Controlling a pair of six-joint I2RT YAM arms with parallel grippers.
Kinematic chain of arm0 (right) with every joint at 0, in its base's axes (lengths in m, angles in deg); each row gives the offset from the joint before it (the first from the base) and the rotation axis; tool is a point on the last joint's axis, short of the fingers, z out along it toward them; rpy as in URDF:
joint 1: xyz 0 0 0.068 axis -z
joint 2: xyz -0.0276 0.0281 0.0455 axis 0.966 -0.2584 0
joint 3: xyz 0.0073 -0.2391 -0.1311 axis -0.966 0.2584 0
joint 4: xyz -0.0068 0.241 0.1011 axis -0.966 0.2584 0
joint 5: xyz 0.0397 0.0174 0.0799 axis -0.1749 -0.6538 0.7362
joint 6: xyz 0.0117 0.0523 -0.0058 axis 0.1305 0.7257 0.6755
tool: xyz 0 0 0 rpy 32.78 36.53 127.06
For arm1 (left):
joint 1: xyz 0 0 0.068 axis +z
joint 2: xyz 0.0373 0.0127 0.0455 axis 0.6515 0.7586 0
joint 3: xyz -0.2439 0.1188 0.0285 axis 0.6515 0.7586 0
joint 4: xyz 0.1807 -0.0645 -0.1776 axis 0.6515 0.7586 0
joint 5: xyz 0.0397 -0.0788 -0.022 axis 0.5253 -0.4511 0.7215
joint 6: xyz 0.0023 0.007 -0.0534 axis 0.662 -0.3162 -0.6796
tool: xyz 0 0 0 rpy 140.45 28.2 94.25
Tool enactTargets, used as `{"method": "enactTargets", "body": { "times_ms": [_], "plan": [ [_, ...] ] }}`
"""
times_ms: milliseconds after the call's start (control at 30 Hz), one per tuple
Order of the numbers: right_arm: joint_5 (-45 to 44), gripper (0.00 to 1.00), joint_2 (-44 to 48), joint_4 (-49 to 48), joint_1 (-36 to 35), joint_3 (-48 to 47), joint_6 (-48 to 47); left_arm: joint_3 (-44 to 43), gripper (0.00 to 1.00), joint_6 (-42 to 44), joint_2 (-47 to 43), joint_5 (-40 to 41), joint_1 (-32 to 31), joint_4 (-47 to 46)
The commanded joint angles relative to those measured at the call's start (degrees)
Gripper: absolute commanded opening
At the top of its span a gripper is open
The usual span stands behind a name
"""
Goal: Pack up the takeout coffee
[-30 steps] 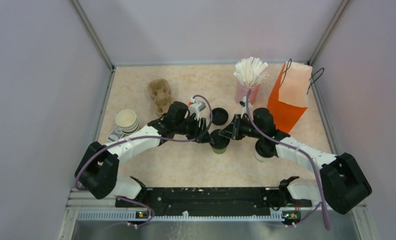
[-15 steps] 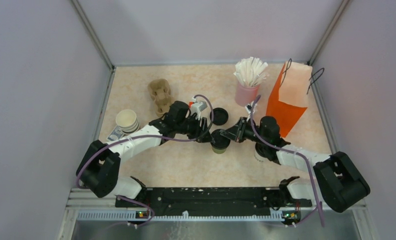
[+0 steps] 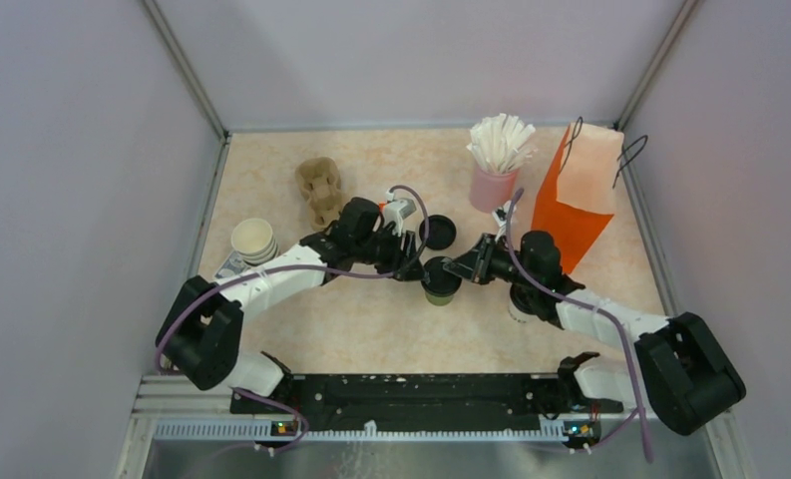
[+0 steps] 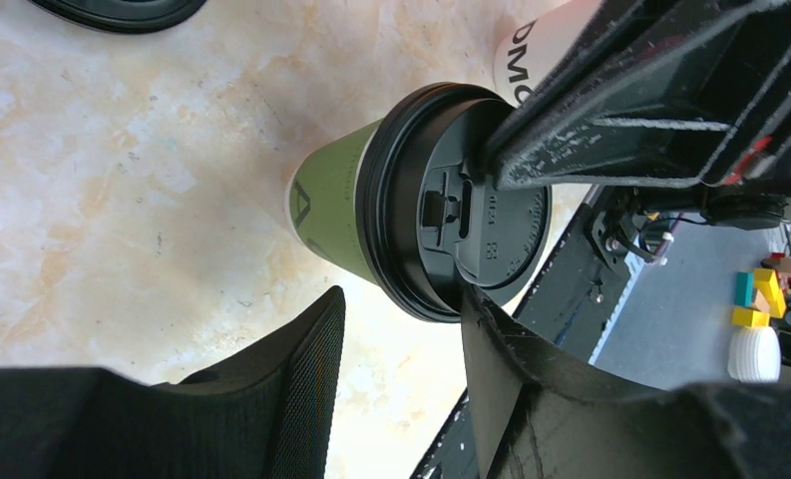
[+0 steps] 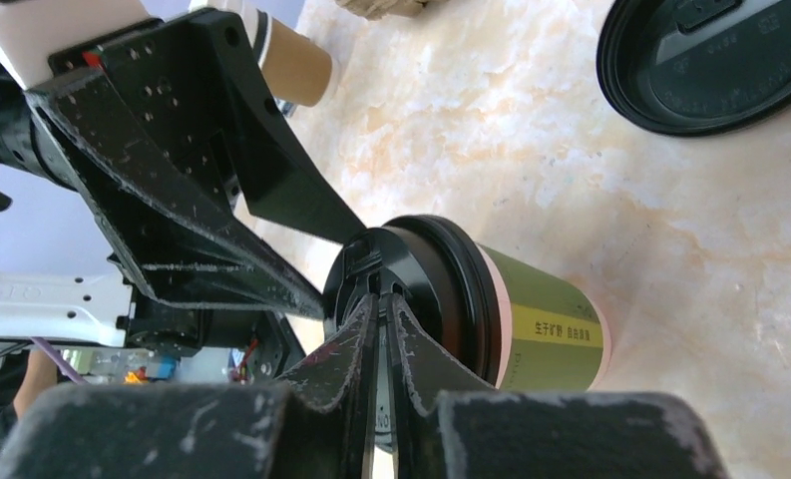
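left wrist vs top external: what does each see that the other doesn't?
Left wrist only: the sip tab moulded into the lid of the takeout coffee, and the logo on its olive wall.
Top external only: orange bag, pink straw cup, stacked cream cups, cardboard carrier.
Both: the takeout coffee and the loose black lid near it.

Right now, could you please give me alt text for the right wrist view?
The shut right gripper rests its fingertips on the black lid of an olive cup on the marbled table, while the left gripper reaches the lid's rim with one finger. A spare lid lies at top right.
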Motion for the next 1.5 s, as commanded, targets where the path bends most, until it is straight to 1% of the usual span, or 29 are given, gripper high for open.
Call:
{"method": "enactTargets", "body": {
  "times_ms": [0, 167, 267, 333, 400, 467, 533, 600, 667, 767, 833, 933, 1000, 1133, 1467],
  "plan": [
    [-0.6, 0.08, 4.4, 15.1, 0.6, -4.3, -2.2, -2.8, 0.51, 3.1, 2.3, 5.9, 0.2, 4.4],
    [1.4, 0.11, 8.9, 18.7, 0.6, -8.4, -2.7, -4.7, 0.52, 3.4, 3.0, 5.3, 0.2, 4.7],
    [1.0, 0.17, 11.4, 20.4, 0.6, -9.9, -2.8, -5.6, 0.52, 3.8, 3.7, 5.6, 0.2, 4.8],
    [-0.6, 0.21, 12.7, 23.2, 0.7, -11.5, -4.7, -6.3, 0.52, 4.1, 4.1, 5.5, 0.2, 4.8],
    [-3.4, 0.31, 13.3, 27.0, 0.6, -13.4, -7.8, -7.0, 0.53, 4.3, 3.8, 5.2, 0.2, 4.6],
    [-7.0, 0.46, 13.3, 31.2, 0.6, -15.5, -11.2, -7.6, 0.55, 4.2, 3.4, 4.6, 0.2, 4.3],
    [-10.0, 0.55, 12.5, 33.7, 0.7, -17.3, -14.2, -8.0, 0.60, 3.7, 2.7, 3.7, 0.2, 4.0],
    [-12.6, 0.60, 11.0, 37.4, 0.6, -19.5, -16.8, -8.0, 0.62, 3.3, 1.7, 3.0, 0.2, 3.7],
    [-15.4, 0.59, 9.2, 39.1, 0.6, -20.8, -18.1, -7.6, 0.63, 3.0, 0.5, 2.8, 0.2, 3.5],
    [-21.2, 0.49, 7.0, 42.1, 0.6, -23.1, -20.1, -6.5, 0.63, 2.7, -2.0, 3.9, 0.2, 3.5],
    [-24.3, 0.44, 4.9, 43.0, 0.6, -24.1, -21.4, -5.4, 0.63, 2.4, -3.7, 5.2, 0.2, 3.6],
    [-25.4, 0.36, 1.2, 45.3, 0.6, -26.2, -23.9, -3.9, 0.63, 1.3, -5.9, 7.2, 0.2, 4.2],
    [-24.7, 0.34, -0.6, 45.7, 0.6, -26.1, -24.4, -3.3, 0.63, 1.3, -6.9, 8.9, 0.3, 5.1],
    [-23.7, 0.32, -2.0, 44.4, -0.2, -24.4, -24.5, -3.1, 0.62, 3.1, -8.1, 12.3, 1.1, 7.5],
    [-25.5, 0.32, -3.8, 42.4, -4.7, -19.6, -22.7, -1.9, 0.63, 4.4, -8.9, 10.7, 4.4, 8.1]
  ]
}}
